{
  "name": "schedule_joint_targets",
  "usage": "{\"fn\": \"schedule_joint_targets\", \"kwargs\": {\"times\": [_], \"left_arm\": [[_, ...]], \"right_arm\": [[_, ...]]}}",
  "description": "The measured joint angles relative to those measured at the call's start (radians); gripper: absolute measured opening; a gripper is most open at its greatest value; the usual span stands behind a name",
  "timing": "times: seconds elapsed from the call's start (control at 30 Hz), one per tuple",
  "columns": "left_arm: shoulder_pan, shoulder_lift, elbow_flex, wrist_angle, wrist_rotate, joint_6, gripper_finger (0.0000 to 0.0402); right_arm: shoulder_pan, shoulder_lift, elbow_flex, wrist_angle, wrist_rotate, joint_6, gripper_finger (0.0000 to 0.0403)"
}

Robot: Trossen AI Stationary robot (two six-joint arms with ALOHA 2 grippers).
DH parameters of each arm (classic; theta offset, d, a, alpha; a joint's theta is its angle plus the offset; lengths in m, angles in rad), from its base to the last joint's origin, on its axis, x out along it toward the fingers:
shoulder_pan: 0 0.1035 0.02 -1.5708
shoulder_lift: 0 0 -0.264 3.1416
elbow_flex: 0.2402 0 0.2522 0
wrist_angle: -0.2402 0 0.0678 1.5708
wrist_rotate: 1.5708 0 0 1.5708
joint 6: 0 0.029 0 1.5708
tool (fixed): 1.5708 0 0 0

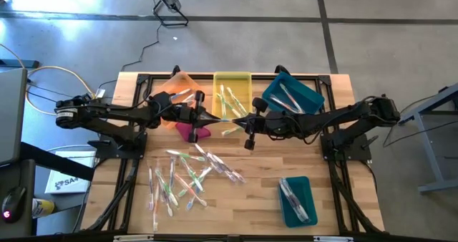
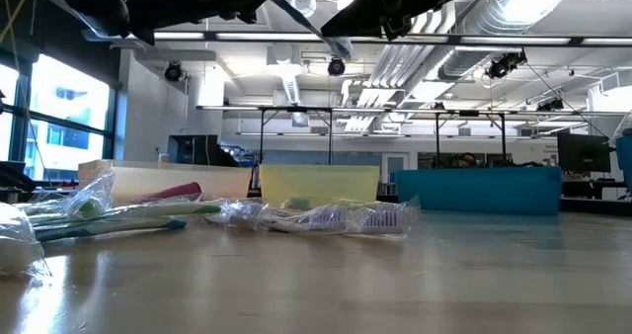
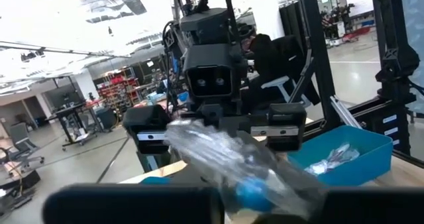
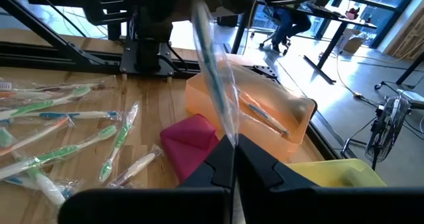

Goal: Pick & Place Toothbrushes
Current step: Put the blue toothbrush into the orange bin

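Note:
One toothbrush (image 1: 227,119), blue in a clear wrapper, hangs in the air between my two grippers, above the table just in front of the orange bin (image 1: 179,92) and the yellow bin (image 1: 232,92). My left gripper (image 1: 217,119) comes from the left and my right gripper (image 1: 238,120) from the right; both are shut on it. Many more wrapped toothbrushes (image 1: 187,176) lie loose on the wood nearer the front edge. Some lie in the yellow bin and in the far teal bin (image 1: 293,95). My left gripper has one end of the wrapped toothbrush (image 3: 262,184) between its fingers, coming roughly level from the table's left; the crinkled wrapper hides the exact spot. My right gripper pinches the clear wrapper's other end (image 4: 230,136) between its two fingertips, coming from the table's right. The toothbrush runs away from the fingers toward the left gripper, lifted clear.
A magenta lump (image 1: 193,132) lies on the table under the left gripper, in front of the orange bin. A second teal bin (image 1: 295,199) with wrapped toothbrushes stands near the front right. Black frame rails run along both table sides.

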State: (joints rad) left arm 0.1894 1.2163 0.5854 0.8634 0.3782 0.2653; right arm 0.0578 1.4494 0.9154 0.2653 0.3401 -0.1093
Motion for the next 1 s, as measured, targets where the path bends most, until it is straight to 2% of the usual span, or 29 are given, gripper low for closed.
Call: {"fn": "schedule_joint_targets", "kwargs": {"times": [0.6, 0.7, 1.0], "left_arm": [[0.0, 0.0, 0.0, -0.005, -0.008, 0.03, 0.0009], [0.0, 0.0, 0.0, -0.008, -0.025, 0.045, 0.0009], [0.013, 0.0, -0.001, -0.011, -0.034, 0.092, 0.0009]], "right_arm": [[0.002, 0.0, 0.0, 0.004, 0.0, -0.001, 0.0007], [0.002, 0.0, 0.0, 0.016, 0.001, -0.001, 0.0031], [0.008, -0.015, 0.001, 0.04, 0.0, 0.0, 0.0167]]}}
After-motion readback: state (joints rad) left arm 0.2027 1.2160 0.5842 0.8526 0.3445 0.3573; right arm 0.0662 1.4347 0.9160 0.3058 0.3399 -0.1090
